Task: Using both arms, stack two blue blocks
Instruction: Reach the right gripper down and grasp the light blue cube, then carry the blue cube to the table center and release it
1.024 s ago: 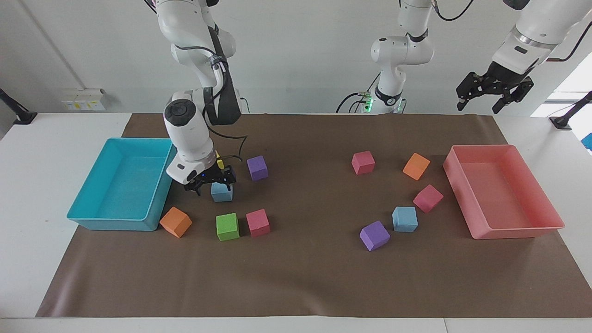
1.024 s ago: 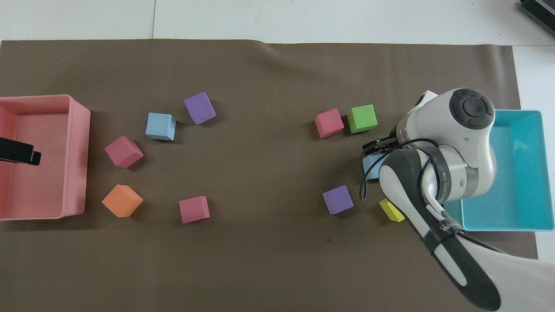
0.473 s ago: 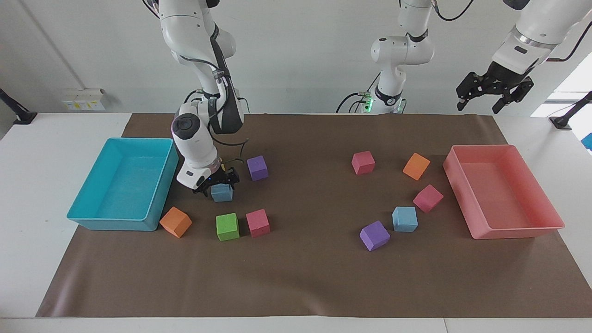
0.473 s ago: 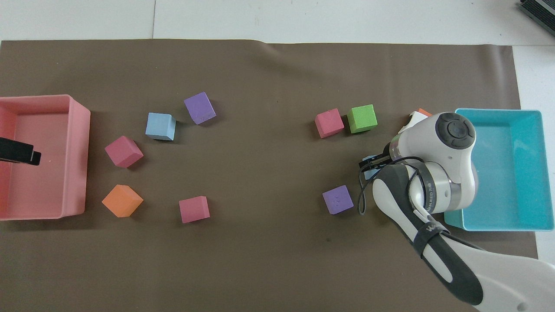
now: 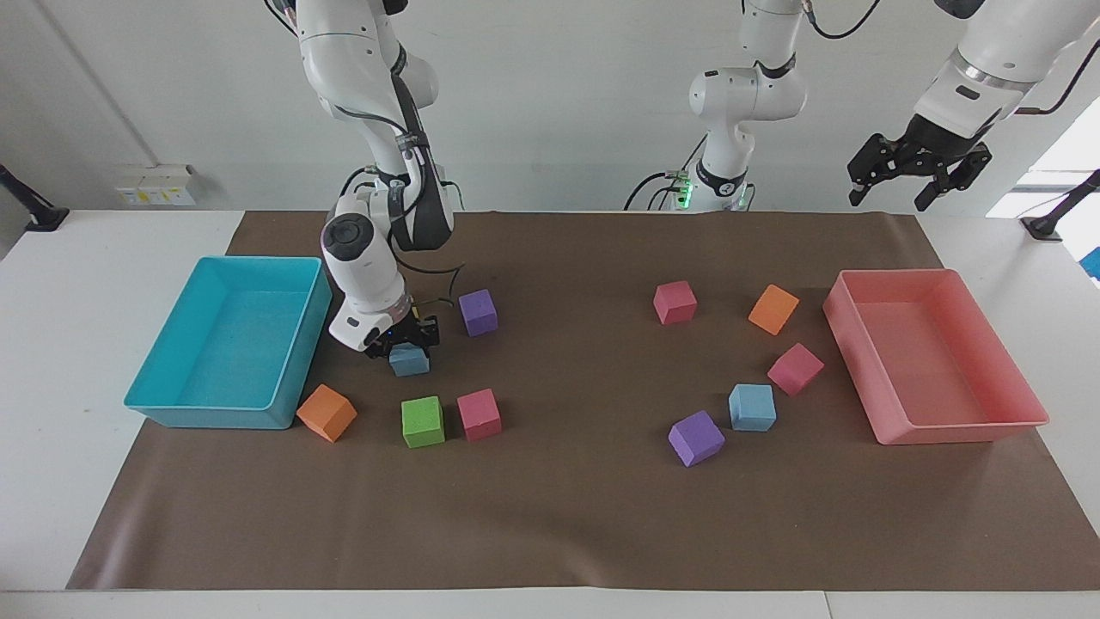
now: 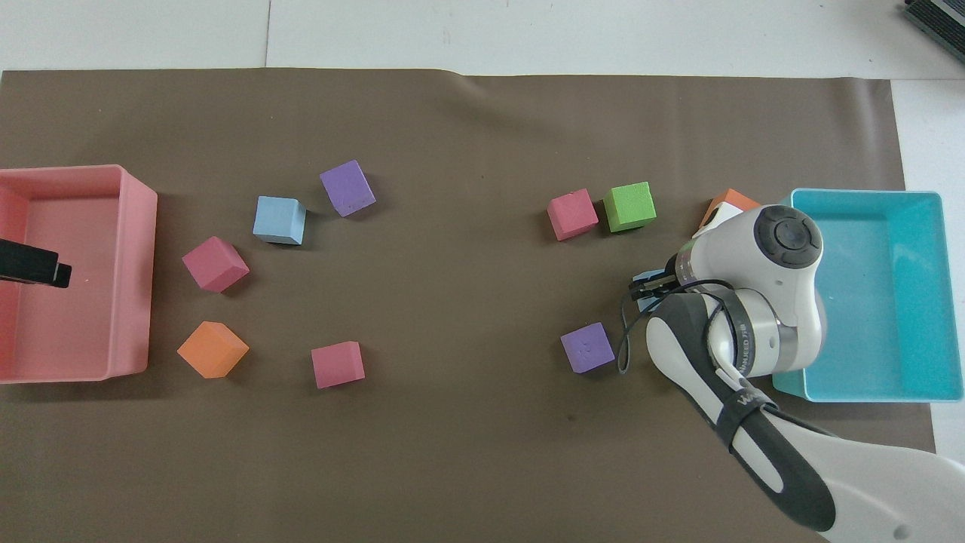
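One blue block point(image 5: 410, 361) lies on the brown mat beside the turquoise tray, toward the right arm's end. My right gripper point(image 5: 407, 342) is down over it, fingers pressed to two of its sides and shut on it. From overhead the arm hides all but a sliver of this blue block point(image 6: 641, 302). The other blue block point(image 5: 752, 407) point(image 6: 280, 219) rests on the mat toward the left arm's end, nothing touching it. My left gripper point(image 5: 892, 196) point(image 6: 45, 270) waits open in the air over the pink tray, holding nothing.
A turquoise tray point(image 5: 172, 411) and a pink tray point(image 5: 945, 430) stand at the mat's two ends. A purple cube point(image 5: 478, 311), green cube point(image 5: 423, 421), pink cube point(image 5: 479, 413) and orange cube point(image 5: 326, 413) surround the gripped block. A purple cube point(image 5: 696, 438) and a pink cube point(image 5: 795, 368) flank the other.
My right gripper has come down onto the blue block by the turquoise tray and its fingers have closed in on it. The left arm has not moved.
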Available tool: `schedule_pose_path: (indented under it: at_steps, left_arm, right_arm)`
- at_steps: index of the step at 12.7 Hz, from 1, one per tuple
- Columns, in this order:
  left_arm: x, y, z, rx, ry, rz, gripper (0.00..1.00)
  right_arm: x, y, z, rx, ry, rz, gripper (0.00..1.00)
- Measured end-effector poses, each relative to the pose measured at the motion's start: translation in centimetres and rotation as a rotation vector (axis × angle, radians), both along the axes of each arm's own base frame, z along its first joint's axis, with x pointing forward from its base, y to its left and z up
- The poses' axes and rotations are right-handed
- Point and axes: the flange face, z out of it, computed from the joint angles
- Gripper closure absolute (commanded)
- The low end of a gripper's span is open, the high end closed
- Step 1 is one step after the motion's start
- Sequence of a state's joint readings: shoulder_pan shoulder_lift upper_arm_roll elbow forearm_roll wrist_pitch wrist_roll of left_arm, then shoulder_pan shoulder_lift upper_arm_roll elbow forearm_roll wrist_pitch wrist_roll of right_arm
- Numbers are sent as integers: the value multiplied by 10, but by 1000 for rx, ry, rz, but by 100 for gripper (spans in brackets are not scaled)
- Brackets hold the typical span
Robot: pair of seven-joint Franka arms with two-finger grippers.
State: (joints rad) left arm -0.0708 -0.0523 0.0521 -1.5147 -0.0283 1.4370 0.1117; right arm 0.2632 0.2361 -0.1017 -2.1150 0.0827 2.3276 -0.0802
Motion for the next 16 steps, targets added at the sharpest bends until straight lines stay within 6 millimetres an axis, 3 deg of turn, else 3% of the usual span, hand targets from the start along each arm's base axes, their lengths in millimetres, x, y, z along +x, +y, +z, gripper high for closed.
schedule_pose_path:
  at_steps: [3,7,9,13,16]
  left_arm:
    - [0,0,0,0,0,0,0]
    - [0,0,0,0,0,0,0]
    - [0,0,0,0,0,0,0]
    - [0,0,0,0,0,0,0]
    - [0,0,0,0,0,0,0]
  right_arm:
    - [5,4,12,2,7,-5,100]
    - [27,12,84,13,30,-3,100]
    - [34,25,110,21,19,-33,100]
    - [31,84,124,30,-2,-66,100]
    - [44,157,107,24,-6,-116,100]
